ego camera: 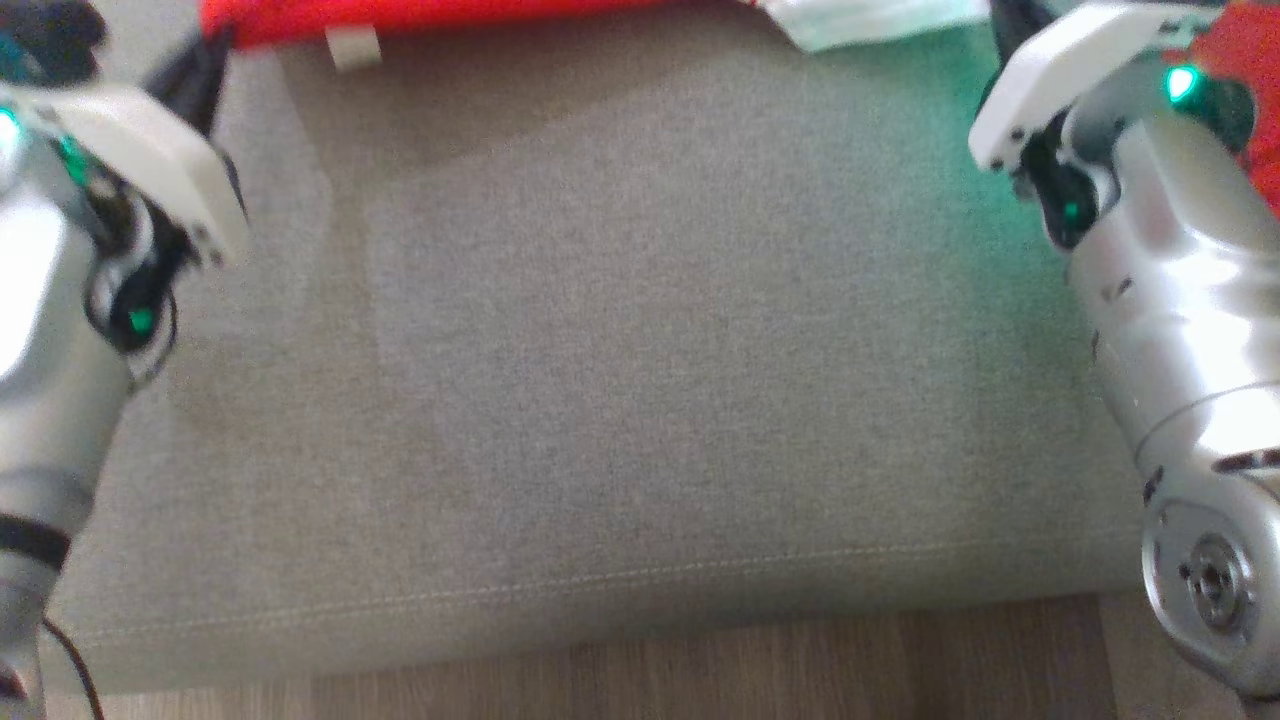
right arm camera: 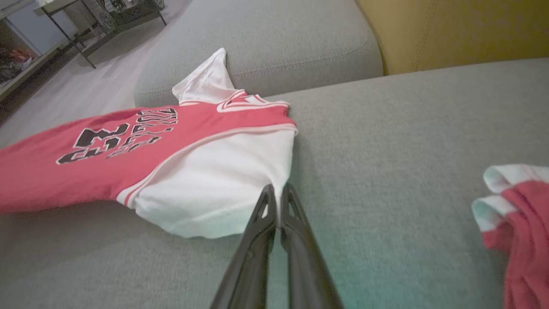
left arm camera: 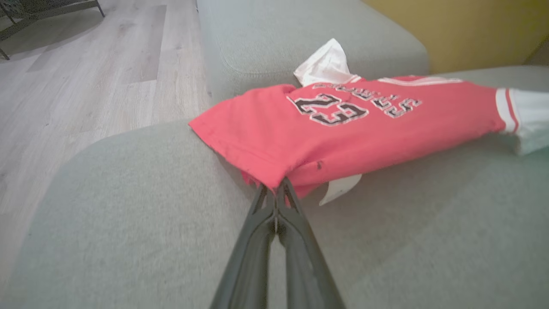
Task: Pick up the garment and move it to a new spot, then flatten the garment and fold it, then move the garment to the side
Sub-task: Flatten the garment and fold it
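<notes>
- Head view: your jersey (ego camera: 400, 15) spans the top edge, with the left gripper (ego camera: 212, 50) upper left and the right gripper (ego camera: 1005, 20) upper right.
- Left wrist view: left gripper clamps the red hem (left arm camera: 274, 171) at centre frame; the body runs upper right.
- Right wrist view: right gripper clamps the white sleeve (right arm camera: 214, 189); the body runs left.

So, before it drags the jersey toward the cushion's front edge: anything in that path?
Nothing visible. The left gripper and right gripper pinch the jersey; the grey cushion toward the front is bare. Another red garment lies apart.
</notes>
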`<state>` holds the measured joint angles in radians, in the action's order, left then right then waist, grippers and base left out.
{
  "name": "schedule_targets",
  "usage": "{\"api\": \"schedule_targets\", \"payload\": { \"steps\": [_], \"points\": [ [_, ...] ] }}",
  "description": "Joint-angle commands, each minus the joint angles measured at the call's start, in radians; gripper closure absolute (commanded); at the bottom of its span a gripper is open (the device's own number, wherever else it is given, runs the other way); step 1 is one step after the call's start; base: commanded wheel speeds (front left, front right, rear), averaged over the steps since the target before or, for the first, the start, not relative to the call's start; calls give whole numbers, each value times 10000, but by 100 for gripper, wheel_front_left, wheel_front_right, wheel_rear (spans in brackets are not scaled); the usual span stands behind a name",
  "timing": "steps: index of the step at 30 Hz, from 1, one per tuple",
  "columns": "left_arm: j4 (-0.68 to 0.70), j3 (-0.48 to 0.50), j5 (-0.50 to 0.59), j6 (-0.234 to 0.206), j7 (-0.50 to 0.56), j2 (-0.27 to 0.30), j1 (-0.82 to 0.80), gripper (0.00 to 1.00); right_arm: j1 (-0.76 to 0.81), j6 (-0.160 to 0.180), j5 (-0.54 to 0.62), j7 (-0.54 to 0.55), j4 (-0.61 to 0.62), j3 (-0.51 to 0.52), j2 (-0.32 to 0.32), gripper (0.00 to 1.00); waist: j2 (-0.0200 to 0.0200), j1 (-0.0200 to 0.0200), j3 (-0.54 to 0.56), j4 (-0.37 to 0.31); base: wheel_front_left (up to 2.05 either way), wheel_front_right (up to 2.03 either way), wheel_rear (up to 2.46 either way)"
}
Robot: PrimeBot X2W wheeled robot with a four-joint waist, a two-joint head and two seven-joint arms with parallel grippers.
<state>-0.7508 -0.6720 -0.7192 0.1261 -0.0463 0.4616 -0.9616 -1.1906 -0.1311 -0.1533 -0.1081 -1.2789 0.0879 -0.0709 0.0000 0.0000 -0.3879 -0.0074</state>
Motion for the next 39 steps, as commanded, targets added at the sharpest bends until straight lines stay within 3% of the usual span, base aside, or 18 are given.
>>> {"api": "schedule_targets", "payload": {
  "steps": [1,13,18,29,39],
  "points": [
    [171,245,96,43,-89,626,-147,100,37,4,-82,102,222,-141,33,100,0,0,412,34,0,0,0],
    [-463,-543,532,-138,-924,523,1510,100,1372,4,-544,3481,-77,-430,-539,100,0,0,1932,-13,0,0,0],
    [-754,-700,542,-259,-1284,381,2124,100,1894,4,-1427,6009,-99,-503,-448,100,0,0,2447,-70,0,0,0],
    [-1068,-853,495,-427,-1741,198,3025,100,2240,4,-3983,9422,517,353,-400,100,0,0,3098,-133,0,0,0],
    [-1079,-929,481,-498,-1970,77,3597,100,2783,4,-4440,11122,1663,335,-603,100,0,0,3547,-97,0,0,0]
  ]
}}
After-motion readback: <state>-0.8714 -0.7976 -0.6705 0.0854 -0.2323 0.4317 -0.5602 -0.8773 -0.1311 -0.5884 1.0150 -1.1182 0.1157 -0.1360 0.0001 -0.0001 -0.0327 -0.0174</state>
